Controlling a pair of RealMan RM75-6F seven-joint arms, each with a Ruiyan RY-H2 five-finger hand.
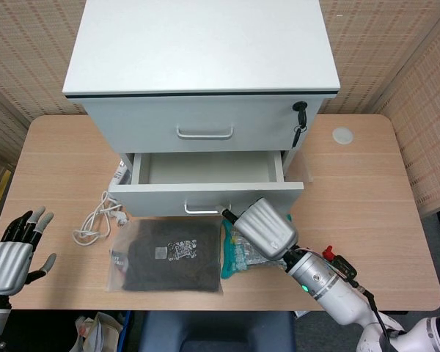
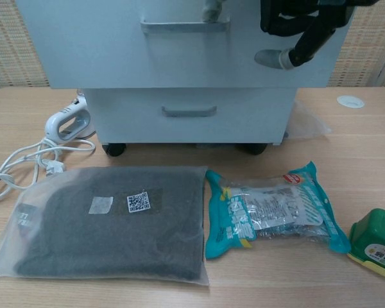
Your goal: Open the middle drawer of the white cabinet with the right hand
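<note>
- From the head view, the middle drawer of the white cabinet stands pulled out over the surface, its bare inside showing.
- The right robot hand is at the drawer's handle, a finger hooked on its right end.
- The chest view shows only dark fingers curled before the drawer front, plus the bottom drawer closed beneath.
- The left robot hand appears only from the head, fingers spread apart, holding nothing, at the surface's near left corner.
- A grey bagged cloth and a teal packet lie side by side before the cabinet; a green box is clear only from the chest.
</note>
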